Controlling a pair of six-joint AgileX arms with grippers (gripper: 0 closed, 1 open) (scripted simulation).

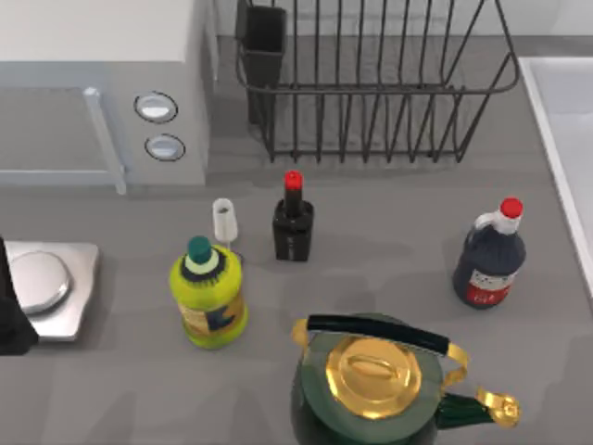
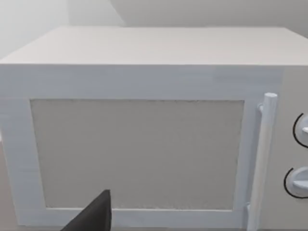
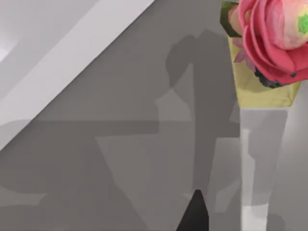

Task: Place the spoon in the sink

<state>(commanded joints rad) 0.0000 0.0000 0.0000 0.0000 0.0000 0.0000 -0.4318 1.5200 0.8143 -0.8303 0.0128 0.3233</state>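
Observation:
A small white spoon (image 1: 224, 221) sits on the grey counter between the yellow bottle (image 1: 208, 297) and the small dark red-capped bottle (image 1: 293, 224), partly hidden behind the yellow one. The sink (image 1: 554, 139), a pale basin with a raised white rim, lies at the right edge; its rim (image 3: 72, 57) crosses the right wrist view. My left arm (image 1: 9, 320) stays at the left edge, with a dark part of my left gripper (image 2: 94, 216) facing the microwave door (image 2: 139, 154). A dark tip of my right gripper (image 3: 195, 214) hangs over bare counter near the sink rim.
A white microwave (image 1: 102, 83) fills the back left and a black wire dish rack (image 1: 371, 93) the back middle. A silver scale (image 1: 46, 283), a dark sauce bottle (image 1: 489, 260) and a green-gold kettle (image 1: 375, 385) stand on the counter. A pink flower (image 3: 274, 38) in a vase is near my right gripper.

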